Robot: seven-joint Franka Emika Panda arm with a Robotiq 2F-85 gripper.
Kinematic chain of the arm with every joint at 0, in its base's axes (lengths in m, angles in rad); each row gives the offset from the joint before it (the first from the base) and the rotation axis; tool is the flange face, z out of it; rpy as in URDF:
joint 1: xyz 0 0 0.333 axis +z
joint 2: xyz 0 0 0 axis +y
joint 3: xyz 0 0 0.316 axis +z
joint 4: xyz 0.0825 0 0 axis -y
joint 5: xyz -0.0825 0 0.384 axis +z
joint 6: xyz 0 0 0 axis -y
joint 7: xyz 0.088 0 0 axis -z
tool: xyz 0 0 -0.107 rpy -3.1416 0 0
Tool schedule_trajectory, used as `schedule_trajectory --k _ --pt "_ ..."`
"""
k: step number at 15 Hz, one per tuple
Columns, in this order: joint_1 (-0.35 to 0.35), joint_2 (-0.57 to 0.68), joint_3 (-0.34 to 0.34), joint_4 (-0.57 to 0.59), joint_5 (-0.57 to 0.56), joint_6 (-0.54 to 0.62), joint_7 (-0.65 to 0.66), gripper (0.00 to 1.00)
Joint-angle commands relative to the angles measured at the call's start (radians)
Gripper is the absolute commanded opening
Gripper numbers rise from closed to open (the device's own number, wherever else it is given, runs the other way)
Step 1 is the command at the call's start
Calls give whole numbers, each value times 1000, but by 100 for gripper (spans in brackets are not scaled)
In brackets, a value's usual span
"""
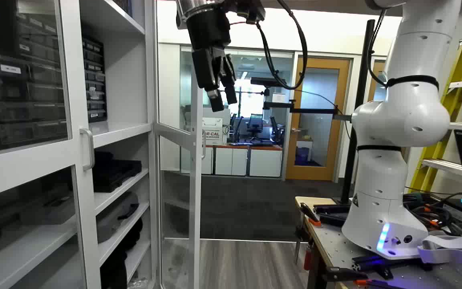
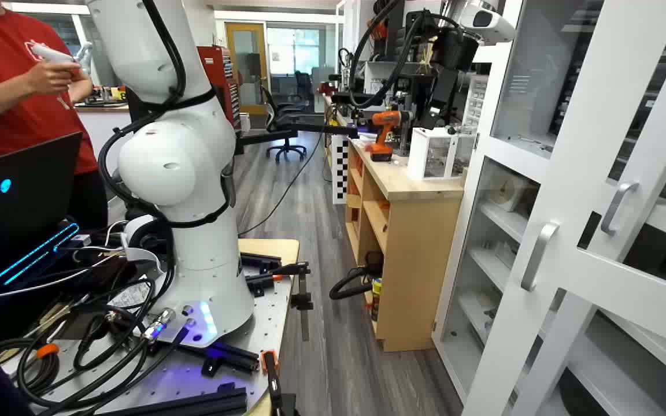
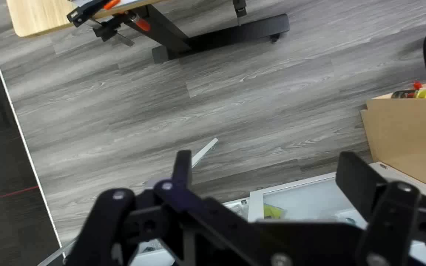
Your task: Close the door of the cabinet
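Right up close in an exterior view, a glazed door leaf [image 1: 34, 160] fronts the cabinet [image 1: 126, 80], across the floor [image 1: 251, 261] from the bench [image 1: 331, 241]. And there stands the open door [image 1: 179, 137], jutting out toward the bench's facing edge, well apart from it! The gripper [image 1: 223, 101] hangs higher than the bench top, beside that door, fingers [image 1: 217, 105] apart; touching or not, I can't tell. An orange-tipped clamp [image 1: 309, 212] sits at the bench's far corner.

Over to an exterior view where a laptop [image 2: 15, 214] stands toward the bench edge away from the cabinet; the arm [image 2: 159, 185] rises between it and the cabinet-side edge, and two door handles [image 2: 540, 256] gleam well past the latter.

Wrist view: fingers loom nearest, wide apart, the bench's wooden corner across the grey floor. A white frame edge [image 3: 205, 151] shows beside a finger; whose, I can't tell.
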Motion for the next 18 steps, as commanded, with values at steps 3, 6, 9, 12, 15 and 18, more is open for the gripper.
schedule_trajectory --k 3,6,9,12,15,18 --pt "33 2 -30 3 -5 -3 4 100" --pt "33 2 -30 3 -5 -3 4 100" --pt "35 -7 -31 0 -4 8 5 100" --pt "46 -36 -35 -9 -1 20 1 100" --pt "53 -74 -38 -20 2 24 -5 100" --pt "51 -115 -43 -28 6 23 -16 100"
